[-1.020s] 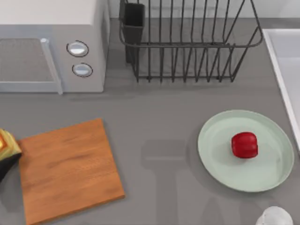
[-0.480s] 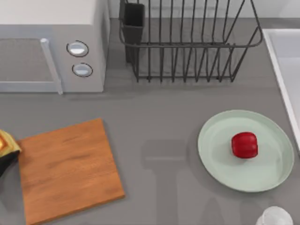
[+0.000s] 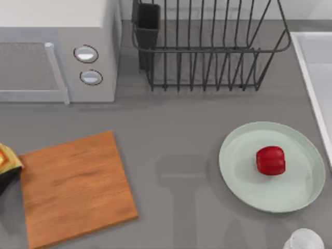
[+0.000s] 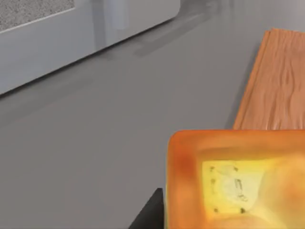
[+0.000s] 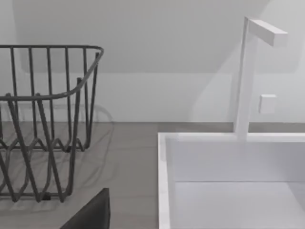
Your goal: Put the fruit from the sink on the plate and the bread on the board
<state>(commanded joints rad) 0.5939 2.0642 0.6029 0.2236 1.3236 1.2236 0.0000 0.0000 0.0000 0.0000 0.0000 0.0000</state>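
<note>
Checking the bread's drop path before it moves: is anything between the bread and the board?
Nothing visible. The bread sits in the left gripper at the table's left edge, just off the board, whose top is bare. The fruit already lies on the plate, far right.

bread (image 3: pixel 4 158) cut by the left edge — sink (image 3: pixel 311 78) (right side) too.

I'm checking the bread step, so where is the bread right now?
In the top view the bread sits at the table's far left edge, just left of the board and not on it, held in the left gripper.
</note>
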